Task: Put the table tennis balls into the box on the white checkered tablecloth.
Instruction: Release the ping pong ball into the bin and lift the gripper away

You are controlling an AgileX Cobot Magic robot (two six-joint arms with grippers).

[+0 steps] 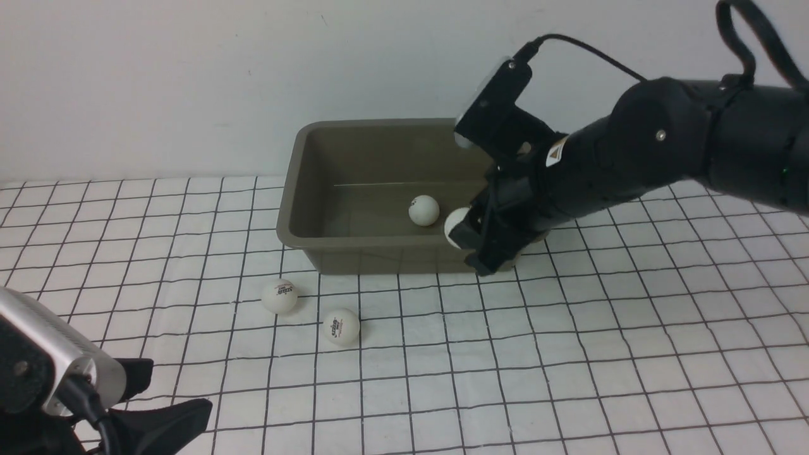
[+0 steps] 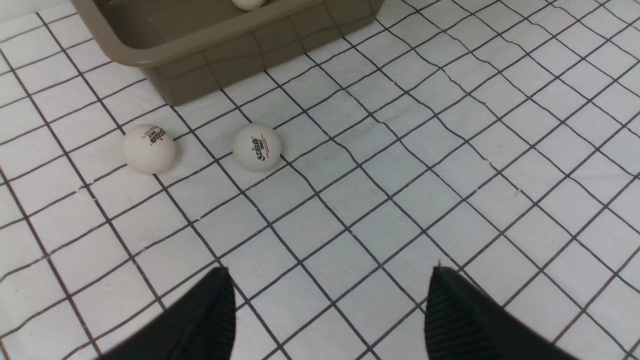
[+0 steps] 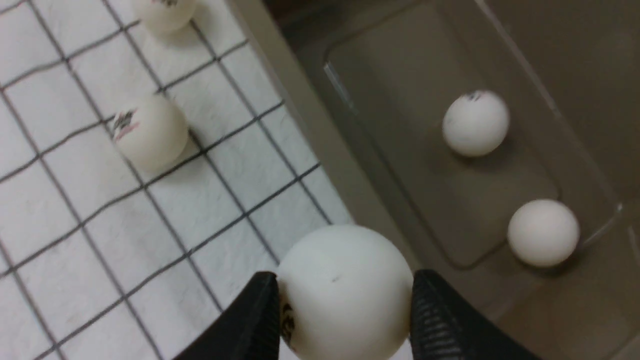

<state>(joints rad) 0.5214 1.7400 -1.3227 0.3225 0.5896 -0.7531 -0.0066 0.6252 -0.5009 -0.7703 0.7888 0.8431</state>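
Front view: white checkered tablecloth (image 1: 569,354) covers all; box (image 1: 328,189) at back centre. Right jaws clenched on held ball (image 3: 345,290), ball btwn the tips, above box's near-right rim. Left jaws wide apart, empty, near-left corner. In box: logo ball (image 3: 476,123) & plain ball (image 3: 543,232). On cloth just in front of box: loose ball (image 1: 280,296) & second loose ball (image 1: 341,327).

Five table tennis balls (image 3: 345,290) (image 3: 476,123) (image 3: 543,232) (image 3: 150,131) (image 3: 162,10) (all white), one box (image 1: 379,259), one tablecloth (image 1: 569,347).
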